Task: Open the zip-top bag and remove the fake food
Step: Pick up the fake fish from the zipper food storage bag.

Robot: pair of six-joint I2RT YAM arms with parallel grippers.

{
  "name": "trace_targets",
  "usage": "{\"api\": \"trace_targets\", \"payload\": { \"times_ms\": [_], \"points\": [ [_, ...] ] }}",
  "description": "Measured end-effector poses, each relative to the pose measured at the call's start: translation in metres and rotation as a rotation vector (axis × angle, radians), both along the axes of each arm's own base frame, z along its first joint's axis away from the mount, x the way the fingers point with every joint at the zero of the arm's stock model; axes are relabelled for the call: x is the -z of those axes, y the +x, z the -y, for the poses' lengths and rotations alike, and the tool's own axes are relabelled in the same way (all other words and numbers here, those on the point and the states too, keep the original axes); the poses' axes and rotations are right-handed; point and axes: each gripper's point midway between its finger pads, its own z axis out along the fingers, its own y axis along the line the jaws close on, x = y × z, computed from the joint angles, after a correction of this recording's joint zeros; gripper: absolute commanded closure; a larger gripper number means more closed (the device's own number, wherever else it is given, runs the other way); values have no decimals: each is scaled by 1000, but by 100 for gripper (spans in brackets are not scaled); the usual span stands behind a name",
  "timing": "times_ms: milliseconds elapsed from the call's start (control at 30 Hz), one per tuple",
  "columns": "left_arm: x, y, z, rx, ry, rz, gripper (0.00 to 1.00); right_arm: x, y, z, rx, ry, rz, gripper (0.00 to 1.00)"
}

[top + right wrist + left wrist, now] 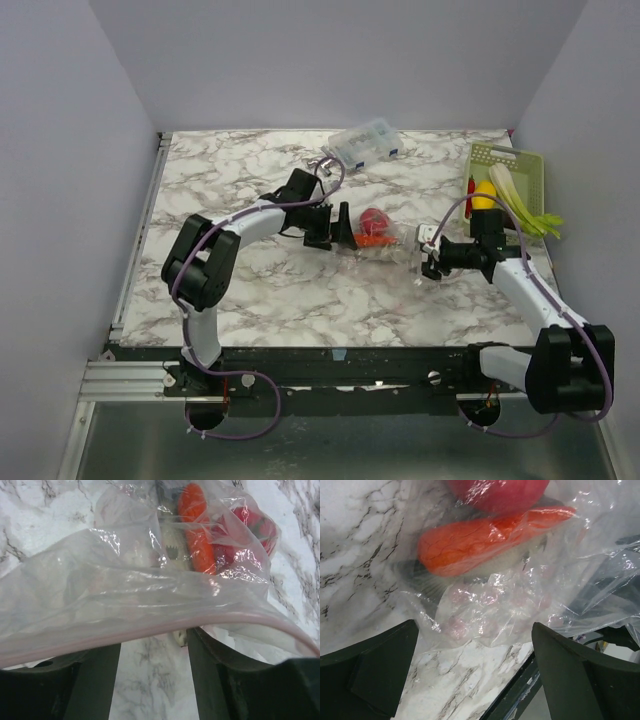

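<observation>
The zip-top bag [392, 240] lies crinkled on the marble table between my two grippers. Inside it are an orange carrot [485, 537] and a red piece [497, 492], which also show in the right wrist view as the carrot [197, 535] and the red piece [255, 525]. My left gripper [343, 225] is open and empty, with its jaws wide apart at the bag's closed end [520, 610]. My right gripper [427, 256] is open at the bag's other end. The pink zipper strip [150, 625] lies across its fingertips.
A green basket [532, 168] at the back right holds a yellow lemon [484, 195], a pale green-white stalk [520, 200] and a red piece [468, 187]. A small clear box with blue contents [365, 143] stands at the back. The table's front edge [520, 692] is well clear of the left gripper.
</observation>
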Motion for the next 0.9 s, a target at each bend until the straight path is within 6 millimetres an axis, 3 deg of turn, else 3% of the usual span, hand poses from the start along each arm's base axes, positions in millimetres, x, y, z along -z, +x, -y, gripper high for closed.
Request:
{"api": "trace_targets", "payload": {
  "times_ms": [167, 400, 700, 900],
  "points": [
    [-4, 5, 12, 14, 10, 3, 2, 17, 15, -7, -50, -16, 35, 40],
    [-2, 12, 19, 13, 38, -12, 15, 43, 23, -13, -112, -43, 36, 40],
    [11, 13, 23, 16, 76, -53, 27, 54, 42, -26, -146, -75, 72, 34],
    [11, 12, 25, 23, 84, -62, 30, 61, 57, -34, -131, -116, 93, 33]
  ]
}}
